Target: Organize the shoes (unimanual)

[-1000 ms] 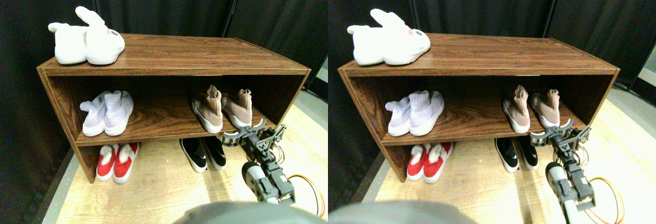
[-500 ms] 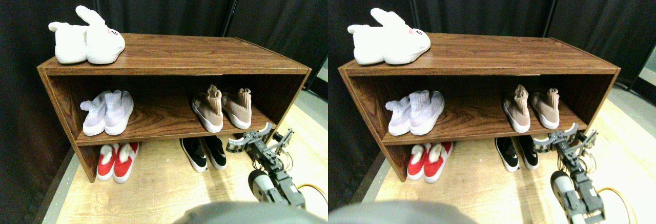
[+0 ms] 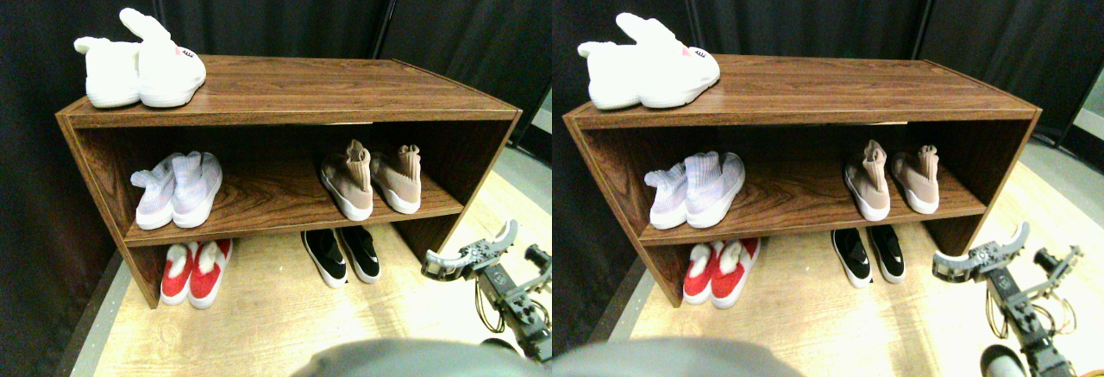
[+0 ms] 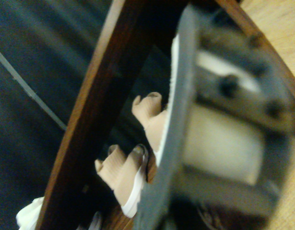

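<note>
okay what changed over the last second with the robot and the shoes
The right hand drew back from the rack's middle shelf, down and to the right, carrying nothing. The tan shoes, black slip-ons and other pairs stayed put; the camera shifted slightly.

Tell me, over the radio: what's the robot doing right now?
Right gripper open, empty, over floor beside rack. Tan shoes paired on middle shelf. Nothing in the way.
</note>
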`<state>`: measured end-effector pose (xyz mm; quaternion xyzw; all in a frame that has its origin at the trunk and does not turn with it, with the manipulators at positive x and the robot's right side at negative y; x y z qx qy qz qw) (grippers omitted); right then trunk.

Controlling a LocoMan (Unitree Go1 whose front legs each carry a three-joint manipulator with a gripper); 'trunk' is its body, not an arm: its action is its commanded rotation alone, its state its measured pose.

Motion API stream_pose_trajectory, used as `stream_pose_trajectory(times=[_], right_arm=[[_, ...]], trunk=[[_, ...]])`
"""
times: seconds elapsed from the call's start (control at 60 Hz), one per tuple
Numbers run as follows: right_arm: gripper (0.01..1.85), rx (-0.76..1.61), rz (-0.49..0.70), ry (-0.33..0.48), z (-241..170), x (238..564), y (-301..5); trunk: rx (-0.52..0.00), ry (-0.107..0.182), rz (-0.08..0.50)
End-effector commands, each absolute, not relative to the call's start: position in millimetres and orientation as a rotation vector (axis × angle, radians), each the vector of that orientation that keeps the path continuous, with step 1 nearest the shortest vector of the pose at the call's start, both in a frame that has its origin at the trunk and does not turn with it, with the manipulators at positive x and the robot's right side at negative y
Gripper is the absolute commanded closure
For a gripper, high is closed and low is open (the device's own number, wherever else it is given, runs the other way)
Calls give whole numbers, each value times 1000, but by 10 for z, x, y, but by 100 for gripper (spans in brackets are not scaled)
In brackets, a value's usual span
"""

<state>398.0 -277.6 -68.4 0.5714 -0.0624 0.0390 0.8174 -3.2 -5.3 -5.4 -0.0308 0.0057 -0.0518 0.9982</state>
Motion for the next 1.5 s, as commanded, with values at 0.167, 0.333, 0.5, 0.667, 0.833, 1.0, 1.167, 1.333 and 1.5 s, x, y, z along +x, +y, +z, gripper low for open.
stream_pose_trajectory(times=[0.167,0.333,0.5,0.667,0.833,1.0,1.167,1.333,1.5], right_arm=[[180,1044,45,-373,-423,3874,-3062],[180,1012,70,-392,-350,3961,-3205],[180,1091,2,-390,-397,4321,-3300],[180,1146,-5,-321,-517,4662,-3376],[180,1170,-85,-298,-663,4993,-3433],[180,1221,-109,-262,-763,5215,-3471],[180,1186,-110,-233,-800,5269,-3431],[180,1202,-83,-195,-831,5295,-3360],[180,1209,-49,-150,-817,5263,-3142]], trunk=[[-76,17,-114],[-74,19,-113],[-75,22,-106],[-78,28,-93],[-83,33,-80],[-90,37,-66],[-101,35,-45],[-108,34,-33],[-119,35,-23]])
